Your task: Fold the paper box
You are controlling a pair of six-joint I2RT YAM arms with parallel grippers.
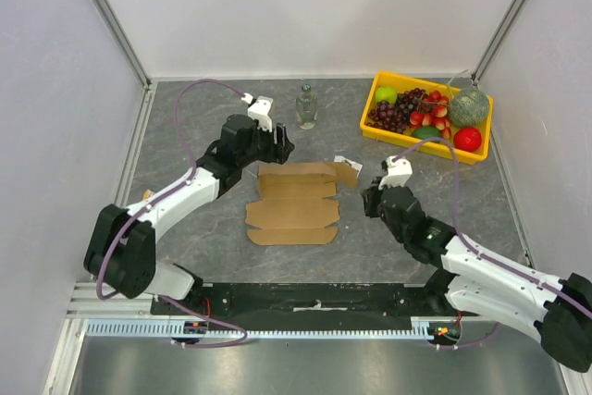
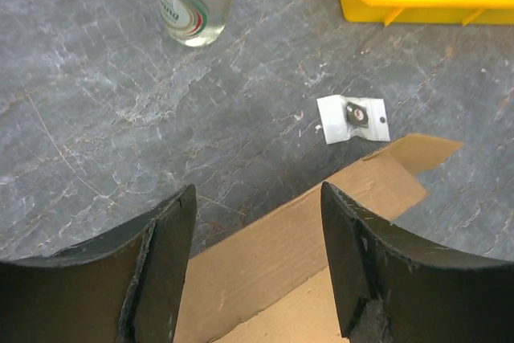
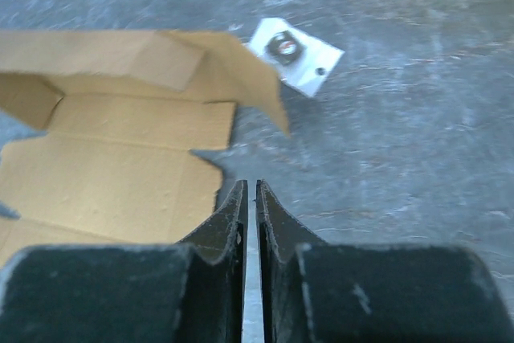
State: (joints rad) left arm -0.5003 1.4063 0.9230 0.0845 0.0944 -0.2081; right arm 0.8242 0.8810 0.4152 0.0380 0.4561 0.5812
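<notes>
The paper box [image 1: 294,203] is a brown cardboard sheet lying mostly flat on the grey table, with its far flaps partly raised. It also shows in the left wrist view [image 2: 321,230] and the right wrist view [image 3: 120,150]. My left gripper [image 1: 277,147] is open and empty, just beyond the sheet's far left edge; in its own view [image 2: 257,198] the jaws stand wide apart over that edge. My right gripper [image 1: 370,199] is shut and empty, close to the sheet's right edge, its fingertips [image 3: 249,192] over bare table beside the cardboard.
A small white packet [image 1: 347,163] lies by the sheet's far right corner, also in the wrist views [image 2: 353,118] [image 3: 295,55]. A glass bottle [image 1: 306,106] stands behind. A yellow fruit tray [image 1: 375,92] sits at the back right.
</notes>
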